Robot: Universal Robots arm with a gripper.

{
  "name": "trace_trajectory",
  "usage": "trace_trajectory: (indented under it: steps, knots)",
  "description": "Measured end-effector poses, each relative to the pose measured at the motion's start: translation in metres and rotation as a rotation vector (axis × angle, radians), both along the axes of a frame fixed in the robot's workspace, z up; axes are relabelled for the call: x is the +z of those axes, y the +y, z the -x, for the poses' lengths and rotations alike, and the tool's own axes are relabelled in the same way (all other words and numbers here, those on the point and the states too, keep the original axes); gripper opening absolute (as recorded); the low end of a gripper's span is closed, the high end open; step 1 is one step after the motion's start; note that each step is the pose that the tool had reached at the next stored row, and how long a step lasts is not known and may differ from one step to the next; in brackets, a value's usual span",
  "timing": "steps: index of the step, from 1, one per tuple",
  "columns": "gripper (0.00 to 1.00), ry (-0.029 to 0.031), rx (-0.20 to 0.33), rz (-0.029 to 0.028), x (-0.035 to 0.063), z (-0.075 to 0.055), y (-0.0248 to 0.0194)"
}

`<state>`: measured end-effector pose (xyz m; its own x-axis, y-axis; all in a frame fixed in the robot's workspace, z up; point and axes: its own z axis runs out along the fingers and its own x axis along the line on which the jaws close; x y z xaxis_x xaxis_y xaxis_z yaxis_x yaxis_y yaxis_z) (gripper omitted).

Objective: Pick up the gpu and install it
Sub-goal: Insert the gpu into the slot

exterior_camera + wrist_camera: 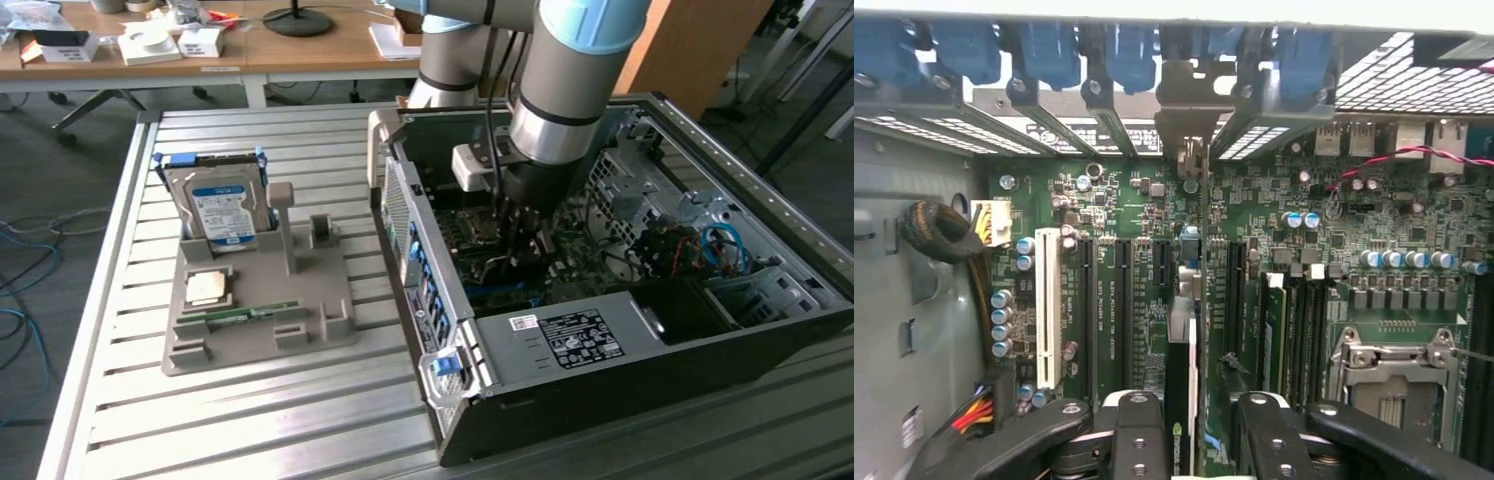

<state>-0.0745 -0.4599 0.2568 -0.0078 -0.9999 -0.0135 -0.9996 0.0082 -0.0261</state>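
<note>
- Two black fingers (1142, 440) of the one gripper (1204, 402) are seen nearest in the wrist view. They are spread to either side of the gpu (1179, 370), and green board is visible between the card and one finger, so nothing is clamped.
- One gpu is counted: a thin dark card seen edge-on, stood upright in a motherboard (1114, 200) slot. Its pale metal bracket (1189, 130) is set at the far end against the case's rear wall.
- One white slot (1047, 310) is seen beside the dark ones.
- In the exterior view the gripper (514, 245) is lowered into the one open case (561, 400); the card's seating cannot be made out there.
- On that view's left, one grey tray (334, 330) is shown with one hard drive (220, 210) upright and one RAM stick (240, 315) lying flat.
</note>
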Motion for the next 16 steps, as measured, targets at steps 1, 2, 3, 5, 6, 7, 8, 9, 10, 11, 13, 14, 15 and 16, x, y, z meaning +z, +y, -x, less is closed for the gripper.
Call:
trace_trajectory:
  steps: [1, 2, 3, 5, 6, 7, 8, 9, 10, 11, 13, 14, 15, 16]
  knots:
    - [0.34, 0.0000, 0.000, -0.0001, 0.0026, 0.000, 0.0000]
    - [0.34, 0.0000, 0.000, 0.0000, 0.0051, 0.000, 0.0000]
    - [0.34, -0.0001, 0.000, 0.0000, 0.0082, 0.000, 0.0000]
    - [0.34, 0.0000, 0.000, 0.0001, 0.0143, 0.000, 0.0000]
    - [0.34, 0.0000, 0.000, 0.0001, 0.0171, 0.000, 0.0000]
    - [0.34, 0.0000, 0.000, 0.0000, 0.0200, 0.000, 0.0000]
    - [0.34, 0.0000, 0.000, 0.0000, 0.0229, 0.000, 0.0000]
    - [0.34, 0.0000, 0.000, -0.0001, 0.0259, 0.000, 0.0000]
    - [0.34, 0.0000, 0.000, 0.0000, 0.0283, 0.000, 0.0000]
    - [0.34, 0.0001, 0.000, 0.0001, 0.0307, 0.000, 0.0000]
    - [0.34, 0.0000, 0.000, 0.0001, 0.0355, 0.000, 0.0000]
    - [0.34, 0.0000, 0.000, 0.0000, 0.0375, 0.000, 0.0000]
    - [0.34, 0.0000, 0.000, 0.0001, 0.0393, 0.000, 0.0000]
    - [0.34, 0.0000, 0.000, 0.0001, 0.0410, 0.000, 0.0000]
